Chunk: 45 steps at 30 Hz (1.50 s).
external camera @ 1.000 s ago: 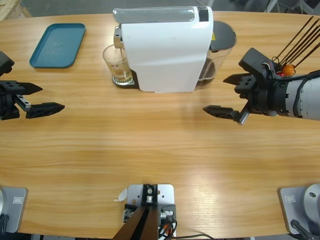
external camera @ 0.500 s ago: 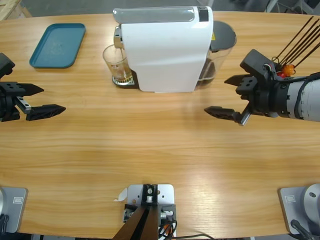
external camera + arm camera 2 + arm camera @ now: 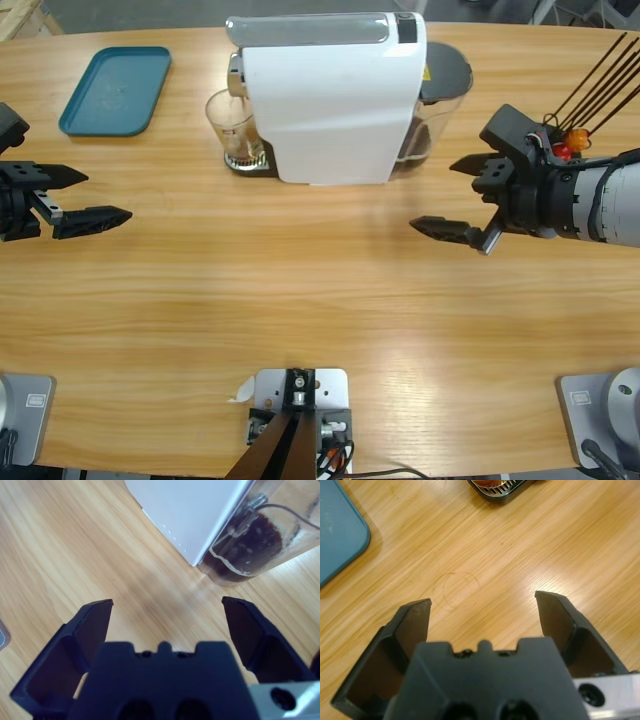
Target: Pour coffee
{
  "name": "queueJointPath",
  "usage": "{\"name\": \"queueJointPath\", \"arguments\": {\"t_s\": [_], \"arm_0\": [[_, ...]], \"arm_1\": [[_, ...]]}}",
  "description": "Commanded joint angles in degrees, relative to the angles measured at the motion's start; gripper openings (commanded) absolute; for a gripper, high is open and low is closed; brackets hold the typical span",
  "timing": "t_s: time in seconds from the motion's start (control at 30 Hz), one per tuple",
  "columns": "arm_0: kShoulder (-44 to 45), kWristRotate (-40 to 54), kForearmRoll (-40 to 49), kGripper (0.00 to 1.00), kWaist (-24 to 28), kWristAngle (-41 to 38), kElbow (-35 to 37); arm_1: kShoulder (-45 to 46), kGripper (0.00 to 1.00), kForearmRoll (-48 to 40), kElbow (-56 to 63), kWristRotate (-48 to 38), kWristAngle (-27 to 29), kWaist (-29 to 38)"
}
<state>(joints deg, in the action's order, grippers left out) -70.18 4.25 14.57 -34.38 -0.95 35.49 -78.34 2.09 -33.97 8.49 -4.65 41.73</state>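
A small clear glass tumbler (image 3: 234, 128) with what looks like a thin layer of pale coffee is sitting on the drip grille of the white boxy coffee machine (image 3: 335, 98), while the left gripper (image 3: 72, 197) and right gripper (image 3: 462, 197) are hovering wide open and empty over the long wooden table (image 3: 300, 300)

A long wooden table (image 3: 300, 300) fills the view; grey floor (image 3: 130, 10) beyond it.
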Motion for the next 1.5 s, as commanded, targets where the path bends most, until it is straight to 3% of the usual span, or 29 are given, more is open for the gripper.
{"name": "queueJointPath", "arguments": {"t_s": [0.03,0.5,0.7,0.97,1.5], "arm_0": [[-0.1,0.0,-0.6,0.904,-0.4,-0.6,-2.0],[-0.1,0.0,-1.0,0.904,-0.4,-0.6,-2.0],[8.7,0.4,-6.7,0.941,-0.4,-2.2,-5.8],[12.7,0.3,-8.8,0.928,-0.4,-2.3,-7.8],[11.5,0.2,-8.8,0.895,-0.5,-2.3,-8.0]], "arm_1": [[-0.9,0.982,-0.9,1.5,-0.7,1.0,0.6],[-0.7,0.982,-0.9,1.6,-0.8,1.2,0.6],[-0.7,0.982,-0.9,1.6,-0.8,1.2,0.6],[-0.3,0.982,-0.9,1.8,-0.8,1.2,0.6],[-0.8,0.982,-0.9,1.8,-0.8,1.0,0.6]]}}
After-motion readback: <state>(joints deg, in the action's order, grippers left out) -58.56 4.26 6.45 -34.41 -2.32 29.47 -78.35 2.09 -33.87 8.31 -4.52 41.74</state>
